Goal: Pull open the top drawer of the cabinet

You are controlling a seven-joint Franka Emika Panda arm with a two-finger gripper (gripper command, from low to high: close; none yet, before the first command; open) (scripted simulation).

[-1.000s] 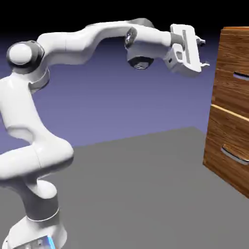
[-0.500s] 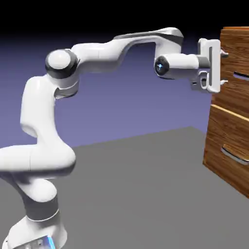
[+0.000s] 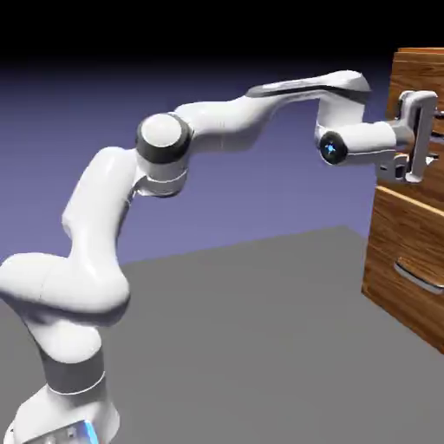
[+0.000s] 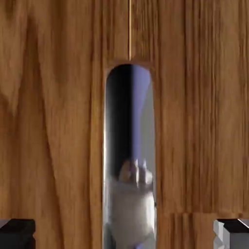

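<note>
1. Cabinet first: I have the tall reddish-brown wood-grain cabinet (image 3: 408,217) at the right edge of the exterior view, standing on the grey table (image 3: 251,347).
2. Its upper wood-grain drawer front (image 3: 414,156), the top drawer, sits flush with the cabinet face as far as I can see; no gap shows. I judge the pull has not begun.
3. The white two-finger gripper (image 3: 420,139) is level and pressed up against that top drawer, with the white arm (image 3: 217,130) stretched across from the lower left.
4. From the hand view, wood grain fills the picture, and the polished silver metal bar handle (image 4: 129,160) runs lengthwise down the middle, mirroring the backdrop and the hand.
5. The two dark grey fingertips (image 4: 17,232) sit in the bottom corners, well apart, one on each side of the handle. They straddle it but do not touch it; nothing is gripped.
6. The lower drawer's curved silver handle (image 3: 414,277) is well below the hand and plays no part.
7. My reading of progress: approach and alignment are done. Left to do is closing the fingers onto the handle, then drawing the drawer straight out from the cabinet.
8. Before pulling, I would want the grip confirmed, since a smooth metal bar may slip.
</note>
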